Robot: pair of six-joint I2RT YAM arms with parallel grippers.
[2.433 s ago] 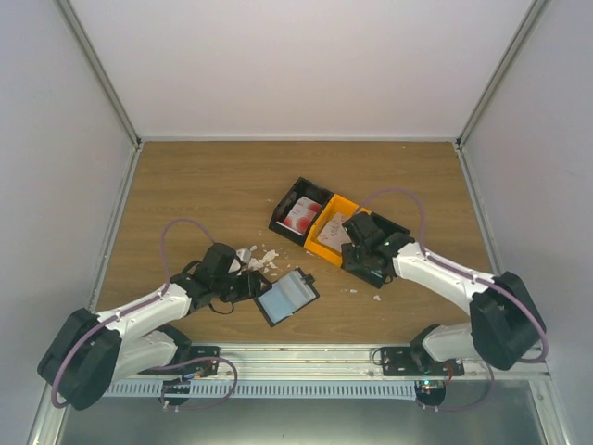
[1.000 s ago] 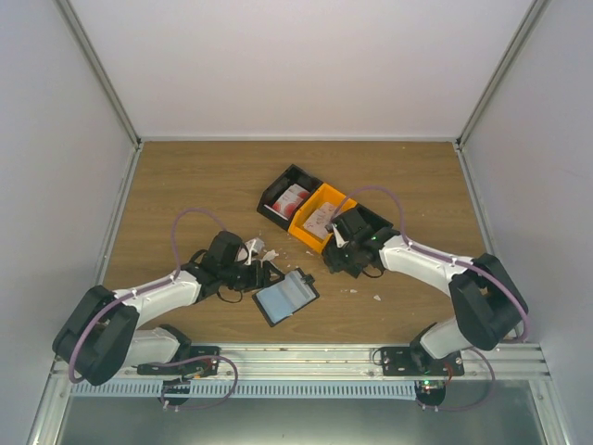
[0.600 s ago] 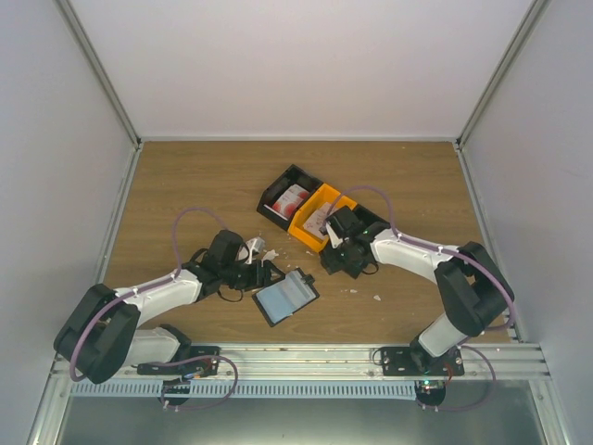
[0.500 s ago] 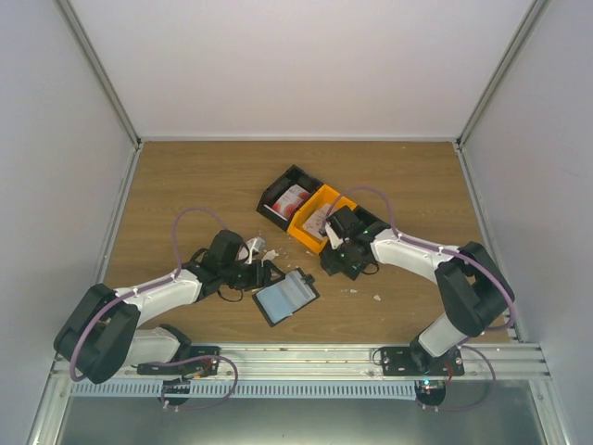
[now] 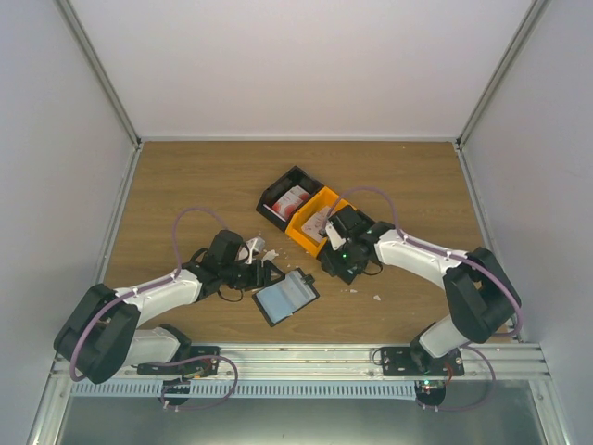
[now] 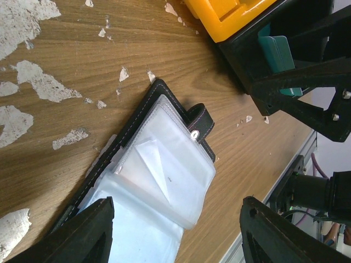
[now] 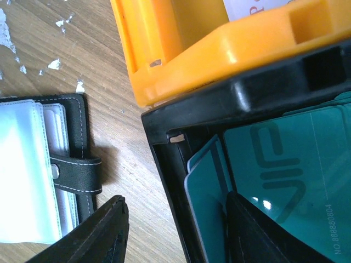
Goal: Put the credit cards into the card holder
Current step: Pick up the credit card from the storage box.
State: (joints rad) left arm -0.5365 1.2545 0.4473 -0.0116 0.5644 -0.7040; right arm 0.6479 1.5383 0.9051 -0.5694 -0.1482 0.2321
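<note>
The card holder (image 5: 285,297) lies open on the table, black with clear pale sleeves; it also shows in the left wrist view (image 6: 159,164) and the right wrist view (image 7: 33,170). Teal credit cards (image 7: 285,159) lie in a black bin (image 7: 170,164), one leaning at its wall (image 7: 205,181). A red-and-white card (image 5: 293,199) and a pale card (image 5: 320,221) lie in other bins. My right gripper (image 7: 175,230) is open, one finger outside that bin's wall, the other on the teal cards. My left gripper (image 6: 175,230) is open above the holder's left half.
Three bins stand in a row: black (image 5: 278,190), orange (image 5: 308,232) and the black one under my right gripper (image 5: 335,255). White scraps (image 5: 255,250) litter the wood near my left gripper (image 5: 264,273). The orange bin (image 7: 208,49) adjoins the teal cards' bin.
The row of bins has slid left and slightly back. My right gripper has followed it left over the near black bin. My left gripper has moved right to the card holder.
</note>
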